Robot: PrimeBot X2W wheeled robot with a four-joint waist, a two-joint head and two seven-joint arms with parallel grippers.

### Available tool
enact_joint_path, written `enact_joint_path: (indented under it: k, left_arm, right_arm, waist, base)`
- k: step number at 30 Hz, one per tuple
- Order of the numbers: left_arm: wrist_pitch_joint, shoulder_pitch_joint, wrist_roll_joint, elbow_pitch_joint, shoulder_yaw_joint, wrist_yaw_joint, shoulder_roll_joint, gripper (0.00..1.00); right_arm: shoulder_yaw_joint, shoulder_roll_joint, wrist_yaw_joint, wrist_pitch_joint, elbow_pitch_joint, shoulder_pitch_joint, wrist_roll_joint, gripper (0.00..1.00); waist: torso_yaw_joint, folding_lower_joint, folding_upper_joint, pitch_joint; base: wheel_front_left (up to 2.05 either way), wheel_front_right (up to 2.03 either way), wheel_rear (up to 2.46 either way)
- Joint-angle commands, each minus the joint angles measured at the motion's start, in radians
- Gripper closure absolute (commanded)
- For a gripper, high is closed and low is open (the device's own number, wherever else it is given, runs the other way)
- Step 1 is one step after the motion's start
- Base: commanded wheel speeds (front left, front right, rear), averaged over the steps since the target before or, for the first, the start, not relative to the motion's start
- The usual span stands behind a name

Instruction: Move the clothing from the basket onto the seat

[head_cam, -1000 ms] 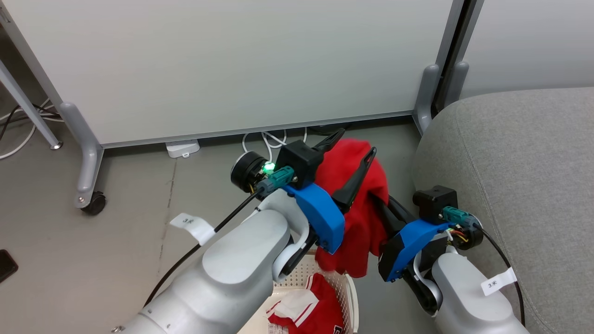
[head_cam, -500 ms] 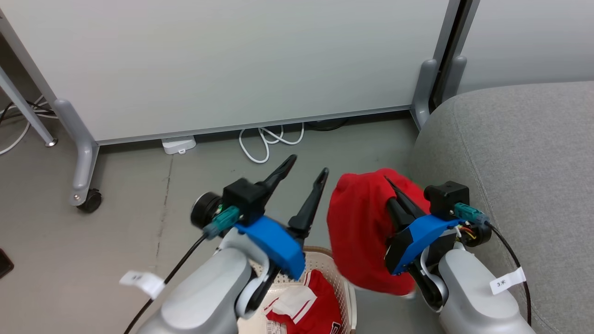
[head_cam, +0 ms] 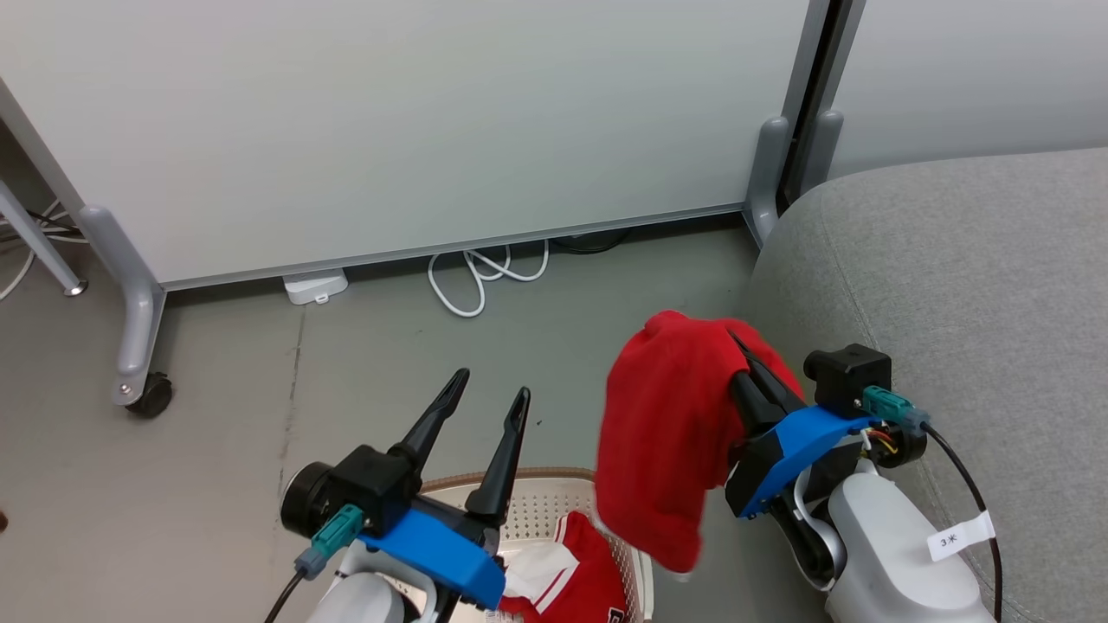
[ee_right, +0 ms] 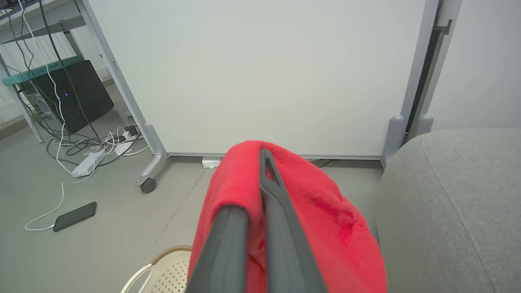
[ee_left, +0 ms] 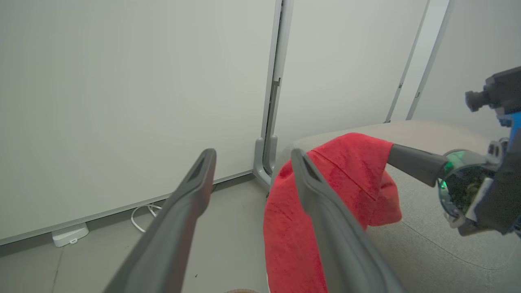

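My right gripper (head_cam: 736, 346) is shut on a plain red garment (head_cam: 666, 433), which hangs from its fingers above the floor, between the basket and the seat (head_cam: 952, 285). In the right wrist view the garment (ee_right: 325, 211) drapes over the right gripper (ee_right: 254, 179) and hides one fingertip. My left gripper (head_cam: 491, 389) stands open and holds nothing, above the cream basket (head_cam: 541, 502). A second red garment with white trim (head_cam: 589, 571) lies in the basket. The left wrist view looks past the left gripper (ee_left: 251, 156) to the hanging garment (ee_left: 346, 171) and the seat (ee_left: 427, 244).
A white partition panel (head_cam: 415, 121) on grey feet with a caster (head_cam: 149, 394) stands behind. A coiled white cable (head_cam: 472, 277) and a white adapter (head_cam: 313, 285) lie at its base. A phone (ee_right: 75, 215) and several cables (ee_right: 81, 146) lie on the floor to the left.
My left gripper has drawn away from the red garment, back and down to above the basket. The right gripper still holds the garment, now nearer the seat. The camera has shifted.
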Motion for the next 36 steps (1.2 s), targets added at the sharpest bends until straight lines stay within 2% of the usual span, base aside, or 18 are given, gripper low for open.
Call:
enact_joint_path:
  k: [1, 9, 15, 22, 36]
  left_arm:
    - [-0.005, 0.018, 0.015, -0.006, 0.017, -0.008, -0.003, 0.0]
    - [-0.005, 0.063, 0.088, 0.002, 0.1, -0.041, -0.038, 0.0]
    - [-0.005, 0.072, 0.121, -0.01, 0.153, -0.051, -0.052, 0.0]
    - [-0.004, 0.073, 0.151, -0.025, 0.198, -0.056, -0.056, 0.0]
    - [-0.004, 0.044, 0.17, -0.031, 0.186, -0.059, -0.05, 0.0]
  right_arm:
    - [-0.003, -0.005, 0.0, 0.002, -0.012, 0.014, -0.001, 1.0]
    - [-0.012, -0.007, 0.0, 0.025, -0.066, 0.046, -0.015, 1.0]
    - [-0.004, -0.003, 0.0, 0.034, -0.139, 0.073, -0.015, 1.0]
    - [0.006, -0.001, 0.0, 0.056, -0.244, 0.114, -0.005, 1.0]
    - [0.0, 0.002, 0.0, 0.085, -0.378, 0.198, 0.03, 1.0]
  waist:
    - [-0.003, 0.0, -0.0001, -0.002]
    - [-0.019, 0.0, -0.0001, -0.004]
    - [-0.068, 0.0, -0.0001, 0.011]
    - [-0.165, 0.0, -0.0001, 0.034]
    - [-0.382, 0.0, -0.0001, 0.069]
  base:
    - [0.0, 0.0, 0.0]
    - [0.0, 0.0, 0.0]
    - [0.0, 0.0, 0.0]
    - [0.0, 0.0, 0.0]
    - [0.0, 0.0, 0.0]
